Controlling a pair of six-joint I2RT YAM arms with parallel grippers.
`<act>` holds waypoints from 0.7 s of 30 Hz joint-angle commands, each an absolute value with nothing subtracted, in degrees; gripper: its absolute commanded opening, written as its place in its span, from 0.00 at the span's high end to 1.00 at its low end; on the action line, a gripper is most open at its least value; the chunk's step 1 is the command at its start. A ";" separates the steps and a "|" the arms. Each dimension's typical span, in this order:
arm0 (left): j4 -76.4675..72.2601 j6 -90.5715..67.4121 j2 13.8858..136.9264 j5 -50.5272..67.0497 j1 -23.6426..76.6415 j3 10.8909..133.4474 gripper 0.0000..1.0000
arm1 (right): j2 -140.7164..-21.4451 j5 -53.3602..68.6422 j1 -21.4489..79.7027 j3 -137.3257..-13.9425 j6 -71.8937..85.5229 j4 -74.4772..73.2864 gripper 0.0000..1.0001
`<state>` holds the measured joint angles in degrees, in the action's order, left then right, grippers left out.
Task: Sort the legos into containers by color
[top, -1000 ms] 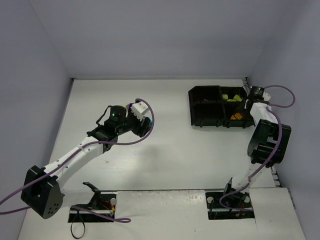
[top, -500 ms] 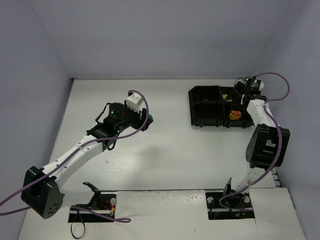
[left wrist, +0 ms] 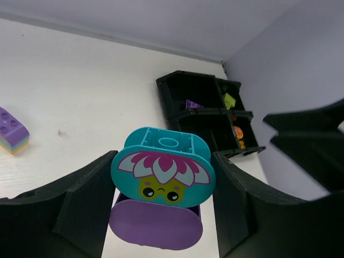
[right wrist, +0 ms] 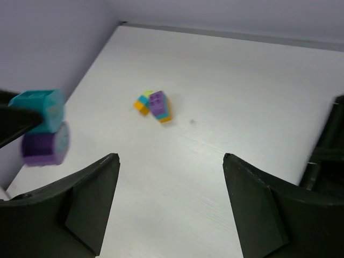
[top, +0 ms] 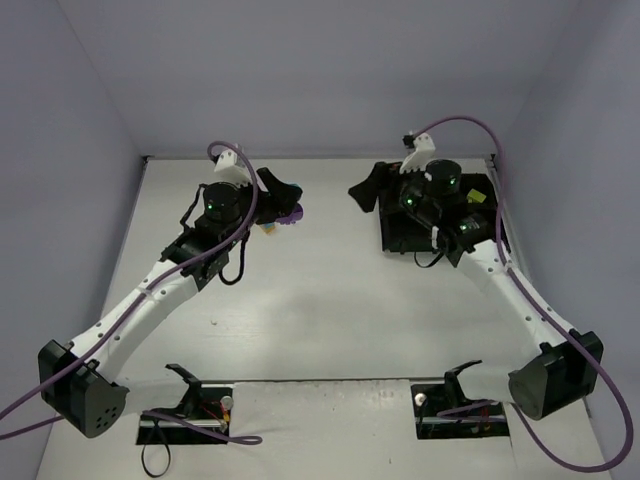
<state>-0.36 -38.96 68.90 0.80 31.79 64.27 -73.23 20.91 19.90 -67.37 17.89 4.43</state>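
Observation:
My left gripper point(top: 284, 198) is shut on a stack of two oval bricks, a cyan one point(left wrist: 164, 172) with a flower face on a purple one point(left wrist: 156, 228), held above the table. My right gripper point(top: 363, 190) is open and empty, above the left edge of the black four-compartment tray point(top: 392, 238), facing the left gripper. In the right wrist view its fingers point(right wrist: 86, 204) frame bare table, with the held stack point(right wrist: 43, 115) at the far left. A small stack of purple, cyan, orange and lime bricks point(right wrist: 154, 104) lies on the table. The tray point(left wrist: 207, 102) holds purple, green and orange bricks in separate compartments.
The small stack also shows at the left edge of the left wrist view point(left wrist: 12, 130) and below the left gripper from above point(top: 268, 228). Grey walls close the table at the back and sides. The right arm covers much of the tray.
My left gripper has risen and moved toward the back with the brick stack. My right arm has swung from the tray's right side over to its left edge.

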 commanded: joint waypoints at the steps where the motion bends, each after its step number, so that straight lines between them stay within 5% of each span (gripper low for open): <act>1: -6.32 -50.25 66.71 -4.65 31.46 65.30 1.00 | -71.81 22.59 25.90 -66.71 18.63 14.40 0.25; 21: -17.14 -56.78 66.01 -6.33 32.26 62.23 1.00 | -80.41 19.52 40.25 -73.56 17.93 19.86 0.24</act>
<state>-10.83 -55.77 68.16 -5.87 31.88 61.12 -79.96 20.86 39.48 -69.78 18.72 13.47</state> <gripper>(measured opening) 0.574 0.765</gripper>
